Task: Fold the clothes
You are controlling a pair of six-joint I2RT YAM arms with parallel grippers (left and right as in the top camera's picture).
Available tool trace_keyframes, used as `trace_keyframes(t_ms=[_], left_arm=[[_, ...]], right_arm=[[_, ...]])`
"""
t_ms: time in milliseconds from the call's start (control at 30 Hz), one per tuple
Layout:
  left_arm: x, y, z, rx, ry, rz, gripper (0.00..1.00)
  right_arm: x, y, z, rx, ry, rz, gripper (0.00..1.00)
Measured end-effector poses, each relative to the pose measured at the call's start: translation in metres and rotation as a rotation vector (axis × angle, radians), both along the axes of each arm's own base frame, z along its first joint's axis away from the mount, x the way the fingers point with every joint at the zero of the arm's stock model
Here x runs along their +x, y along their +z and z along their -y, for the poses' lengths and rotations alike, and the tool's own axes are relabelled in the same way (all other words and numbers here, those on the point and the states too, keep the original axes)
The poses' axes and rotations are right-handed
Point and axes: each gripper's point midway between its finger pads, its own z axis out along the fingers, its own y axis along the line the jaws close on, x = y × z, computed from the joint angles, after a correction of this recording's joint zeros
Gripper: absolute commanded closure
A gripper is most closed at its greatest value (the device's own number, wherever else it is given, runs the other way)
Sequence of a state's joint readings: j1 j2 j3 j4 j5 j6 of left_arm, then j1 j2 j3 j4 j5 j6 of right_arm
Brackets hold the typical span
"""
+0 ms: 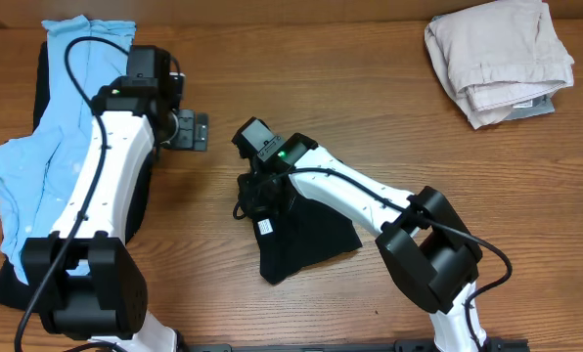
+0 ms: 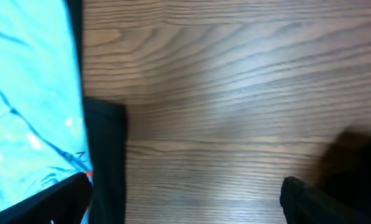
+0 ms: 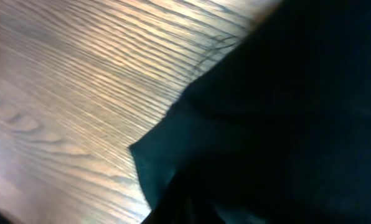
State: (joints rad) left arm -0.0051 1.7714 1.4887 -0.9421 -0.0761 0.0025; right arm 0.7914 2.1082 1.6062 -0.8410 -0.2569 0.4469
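Note:
A plain black garment (image 1: 306,235) with a small white label (image 1: 266,227) lies bunched at the table's middle. My right gripper (image 1: 255,196) is down on its upper left corner, where the cloth is gathered. In the right wrist view the black cloth (image 3: 285,112) covers the right side of the frame and hides the fingers, so the gripper looks shut on it. My left gripper (image 1: 192,132) is open and empty over bare wood, its fingertips wide apart in the left wrist view (image 2: 185,205). A light blue garment (image 1: 47,156) lies under the left arm and also shows in the left wrist view (image 2: 23,93).
Another black garment (image 1: 6,284) lies under the light blue one, its edge showing in the left wrist view (image 2: 104,155). A folded beige pile (image 1: 497,59) sits at the far right corner. Bare wooden table (image 1: 370,98) lies between the piles.

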Motion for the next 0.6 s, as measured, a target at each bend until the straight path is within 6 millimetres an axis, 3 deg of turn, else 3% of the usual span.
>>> trace_keyframes(t_ms=[100, 200, 267, 433, 600], left_arm=[[0.002, 0.001, -0.015, 0.000, 0.040, 0.011, 0.00], [0.002, 0.001, -0.031, 0.000, 0.079, 0.016, 0.00], [0.001, 0.001, -0.040, 0.000, 0.100, 0.016, 0.00], [0.001, 0.002, -0.050, -0.004, 0.125, 0.023, 0.00], [0.003, 0.002, -0.048, -0.014, 0.120, 0.030, 0.00]], right_arm=[[0.000, 0.004, 0.004, 0.005, 0.002, -0.012, 0.92], [0.002, 0.018, 0.016, 0.009, -0.006, -0.021, 0.62], [0.003, 0.035, 0.030, 0.007, -0.020, -0.023, 0.50], [-0.002, 0.077, 0.074, -0.025, -0.058, -0.055, 0.38], [-0.022, 0.071, 0.107, -0.116, -0.042, -0.151, 0.32]])
